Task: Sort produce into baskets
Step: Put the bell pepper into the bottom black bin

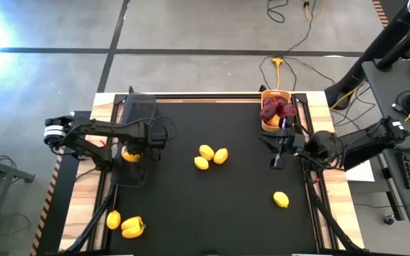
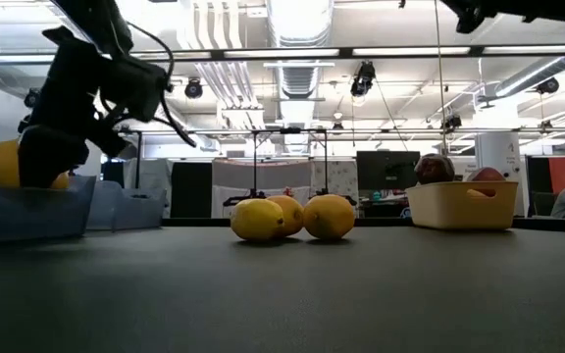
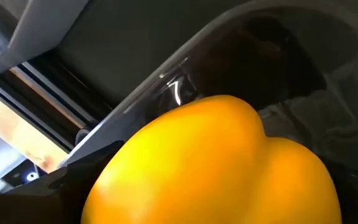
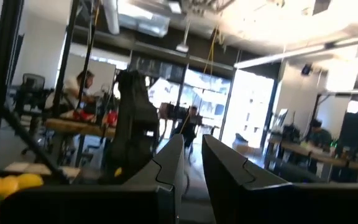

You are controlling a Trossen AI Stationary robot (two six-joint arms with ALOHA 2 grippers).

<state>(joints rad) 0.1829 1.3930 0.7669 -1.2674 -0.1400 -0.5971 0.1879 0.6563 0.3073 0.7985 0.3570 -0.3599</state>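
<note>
the left gripper (image 1: pixel 132 153) is being held low over the black plastic basket (image 1: pixel 138 114) at the table's left side, its fingers spread apart around a yellow bell pepper (image 1: pixel 130 153) that is filling the left wrist view (image 3: pixel 216 168); whether the pepper is resting on the basket floor or only between the fingers cannot be told. in the low view the same pepper (image 2: pixel 6 164) is being seen just above the basket's wall (image 2: pixel 27 211), beneath the dark gripper body. the step in hand is being judged as the release of a yellow piece into the black basket. the right gripper (image 1: pixel 277 162) is being kept waiting above the table just beside the yellow-orange basket (image 1: pixel 276 94), fingers nearly together and holding nothing, as the right wrist view (image 4: pixel 191 168) is showing. that basket is being shown filled with dark red produce (image 1: pixel 277 110). farther out, three lemons (image 1: pixel 211 156) are lying clustered at the table's middle, one lemon (image 1: pixel 281 200) is lying alone toward the front right, and a lemon (image 1: pixel 113 220) and a second yellow pepper (image 1: pixel 133 227) are lying touching at the front left. the next move is being judged to call for a straight lift clear of the plastic wall, then a reach to the remaining yellow pieces
</note>
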